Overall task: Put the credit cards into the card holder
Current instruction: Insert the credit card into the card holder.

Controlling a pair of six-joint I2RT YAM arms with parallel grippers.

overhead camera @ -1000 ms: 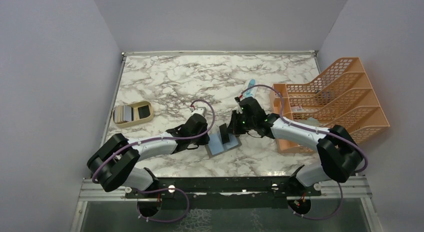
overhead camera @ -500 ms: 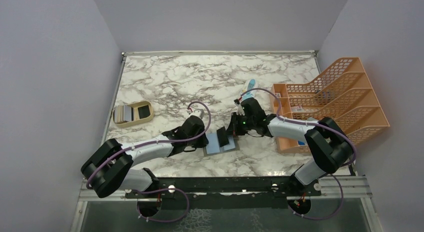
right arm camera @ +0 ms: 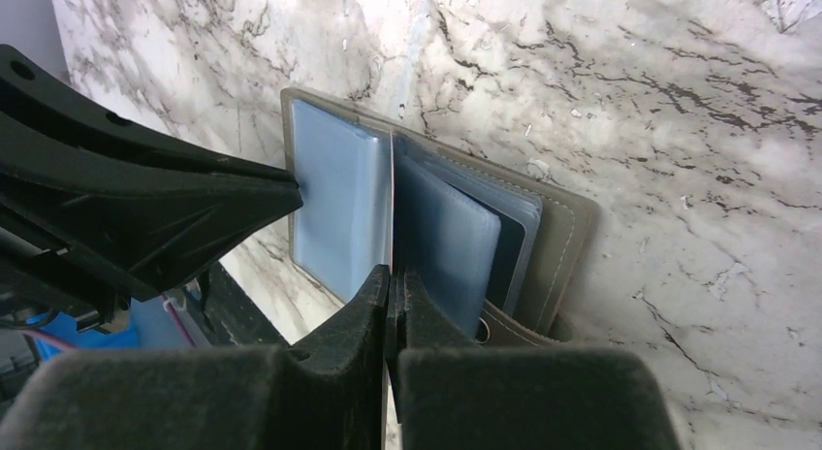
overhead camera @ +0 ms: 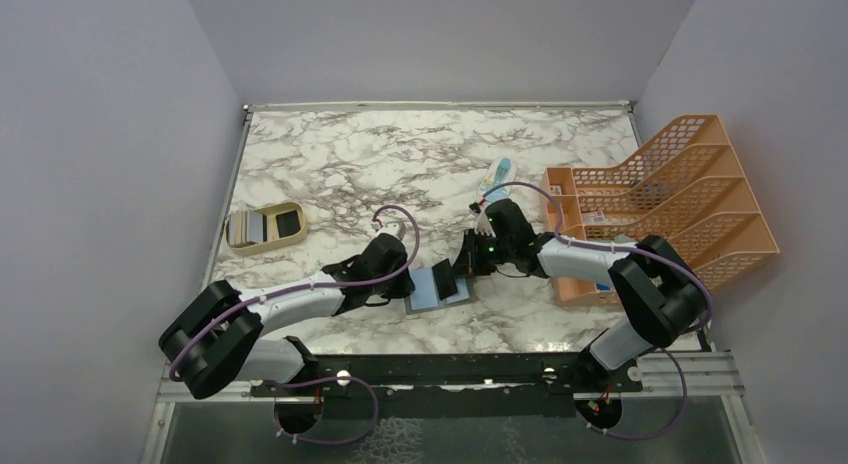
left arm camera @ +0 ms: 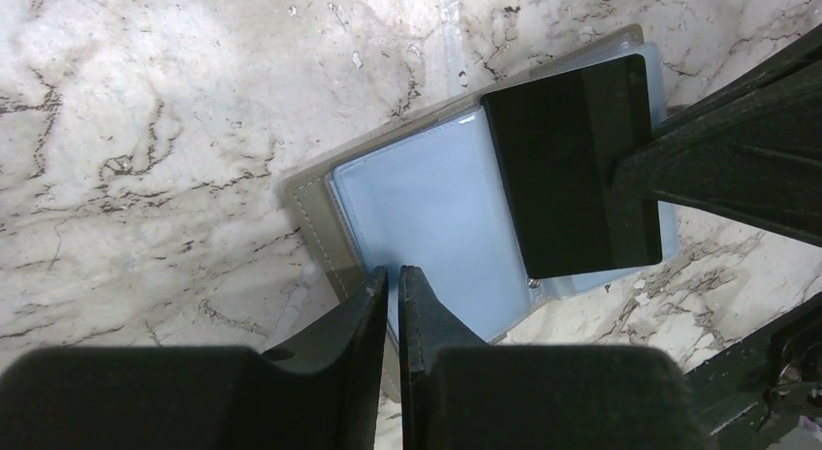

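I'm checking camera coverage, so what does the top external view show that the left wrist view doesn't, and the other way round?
Only top external: the tan tray with spare cards, the orange file rack, the blue-and-white packet. Only left wrist: the left gripper pinching a pale blue pocket edge. Both: the open card holder and the dark credit card held by the right gripper.

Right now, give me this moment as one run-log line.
left gripper: closed on wallet pocket edge | right gripper: closed on dark card over open wallet
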